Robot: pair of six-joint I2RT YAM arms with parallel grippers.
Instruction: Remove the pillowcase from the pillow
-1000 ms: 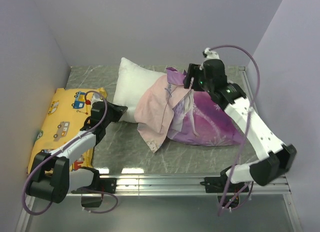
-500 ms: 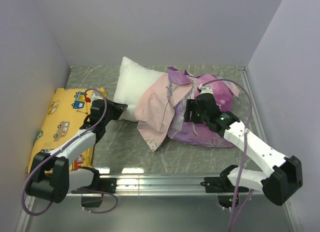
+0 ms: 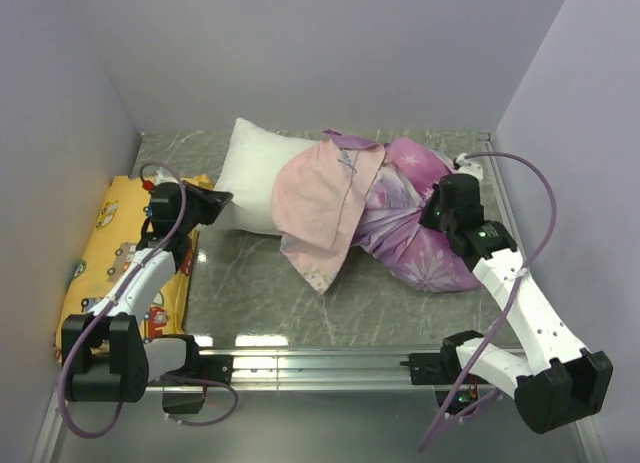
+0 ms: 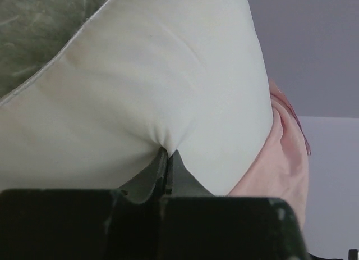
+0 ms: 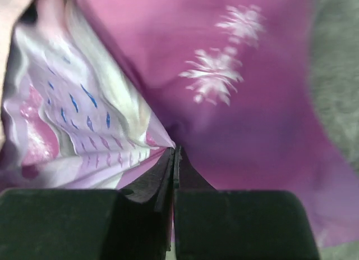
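Observation:
The white pillow (image 3: 252, 173) lies at the back middle of the table, its left half bare. The purple-pink pillowcase (image 3: 410, 238) covers its right half, with the pale pink inside (image 3: 325, 198) folded back over the middle. My left gripper (image 3: 214, 198) is shut on the pillow's left edge; a pinch of white fabric (image 4: 162, 137) sits between the jaws (image 4: 167, 154). My right gripper (image 3: 430, 218) is shut on a fold of the pillowcase (image 5: 235, 119), the printed cloth (image 5: 84, 119) bunching at its tips (image 5: 175, 150).
A yellow cushion (image 3: 125, 245) printed with vehicles lies along the left wall under the left arm. Grey walls close in the table on the left, back and right. A metal rail (image 3: 330, 363) runs along the near edge.
The right gripper moved from the top of the pillowcase down to its right side and shut on the fabric. The left arm pulled the pillow leftward; the pillowcase is gathered into folds toward the right gripper.

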